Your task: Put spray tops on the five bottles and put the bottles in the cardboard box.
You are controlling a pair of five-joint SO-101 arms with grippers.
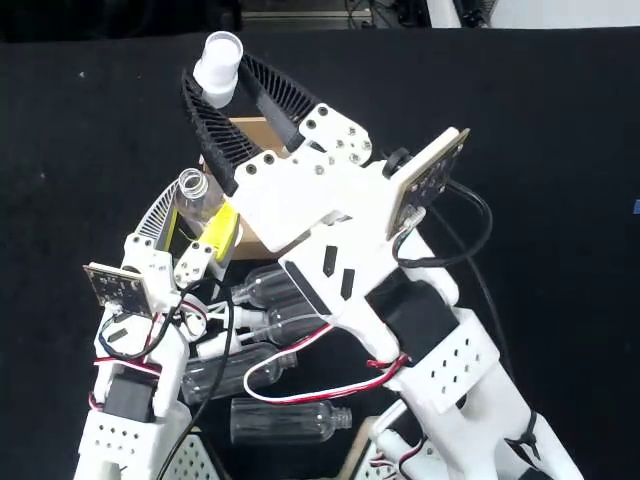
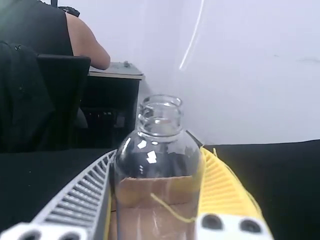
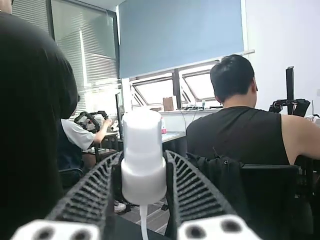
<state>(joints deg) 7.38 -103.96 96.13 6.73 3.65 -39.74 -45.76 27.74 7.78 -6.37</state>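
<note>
White plastic spray top (image 1: 220,62) is sitting clamped in the right pincer (image 3: 144,162), upright, its thin dip tube hanging downward. The left pincer (image 2: 157,155) is gripping the clear plastic bottle (image 2: 155,170) by its body, long axis near vertical, open mouth pointing up. Seen from above, the top is hovering beyond that mouth, not yet lined up over it. Brown cardboard box (image 1: 262,133) is lying beneath the right pincer.
</note>
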